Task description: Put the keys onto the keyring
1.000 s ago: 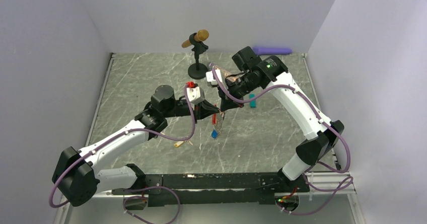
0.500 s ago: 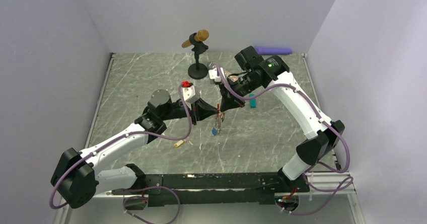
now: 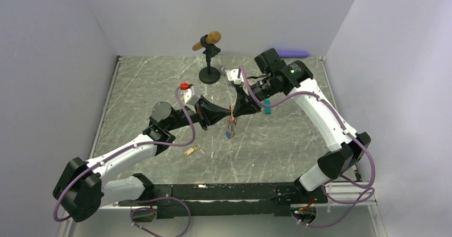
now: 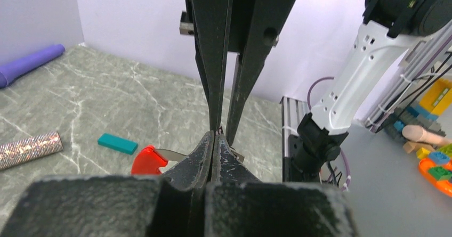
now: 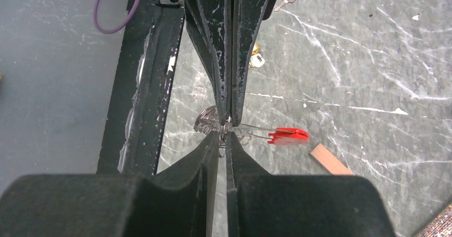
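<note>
Now the left gripper point(image 4: 214, 141) is clamped on the keyring point(image 5: 288, 135), having closed in the last second. The right gripper point(image 5: 224, 141), tip to tip with it, has slackened to a thin slit; whether it grips I cannot tell. They meet in midair, well to the left of the teal block point(image 3: 267, 109). A blue-tagged key point(image 3: 228, 134) hangs beneath, seemingly threaded. The yellow-tagged key point(image 3: 191, 151), well apart from that block, probably comes next.

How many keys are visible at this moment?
2. A small blue-tagged metal key dangles under the red-clip keyring held in midair; a yellow-tagged key lies on the grey marble table, left of it and nearer the camera. Others may be hidden.
</note>
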Robot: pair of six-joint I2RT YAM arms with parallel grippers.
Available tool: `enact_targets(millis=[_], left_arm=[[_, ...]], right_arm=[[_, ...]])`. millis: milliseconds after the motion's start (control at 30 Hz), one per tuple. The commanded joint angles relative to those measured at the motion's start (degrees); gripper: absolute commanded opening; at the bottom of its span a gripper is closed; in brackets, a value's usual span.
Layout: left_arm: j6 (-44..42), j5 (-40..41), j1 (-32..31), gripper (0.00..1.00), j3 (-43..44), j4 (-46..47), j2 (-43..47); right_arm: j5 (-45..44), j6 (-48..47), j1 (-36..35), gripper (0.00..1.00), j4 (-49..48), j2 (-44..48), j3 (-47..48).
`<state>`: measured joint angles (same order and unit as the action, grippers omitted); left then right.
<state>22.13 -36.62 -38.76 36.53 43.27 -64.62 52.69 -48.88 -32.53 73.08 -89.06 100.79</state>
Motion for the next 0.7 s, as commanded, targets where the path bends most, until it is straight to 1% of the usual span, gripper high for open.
enact_targets(millis=[0,267,467,500,533,600,667], left_arm=[[3.98,3.88,0.47,0.00,0.38,10.35,0.86],[7.63,4.91,0.42,0.00,-0.59,15.37,-1.06],[7.22,5.14,0.40,0.00,-1.08,14.89,-1.40],[7.18,5.23,0.42,0.00,-1.23,14.84,-1.28],[7.22,5.24,0.40,0.00,-1.40,14.68,-1.23],[6.92,5.41,0.42,0.00,-1.57,14.15,-0.96],[6.71,5.35,0.47,0.00,-1.71,13.75,-0.82]], right_arm=[[2.61,0.23,0.01,0.15,-1.70,2.17,-1.27],[5.61,1.28,0.93,0.16,-3.72,2.96,-1.52],[8.77,2.53,3.08,0.16,-5.15,4.30,-1.95],[8.91,2.64,3.35,0.15,-5.32,4.51,-2.22],[8.99,2.73,3.54,0.11,-5.60,4.65,-2.54],[9.29,3.12,3.86,0.00,-6.15,4.92,-3.01],[9.44,2.99,4.00,0.00,-6.00,4.91,-3.02]])
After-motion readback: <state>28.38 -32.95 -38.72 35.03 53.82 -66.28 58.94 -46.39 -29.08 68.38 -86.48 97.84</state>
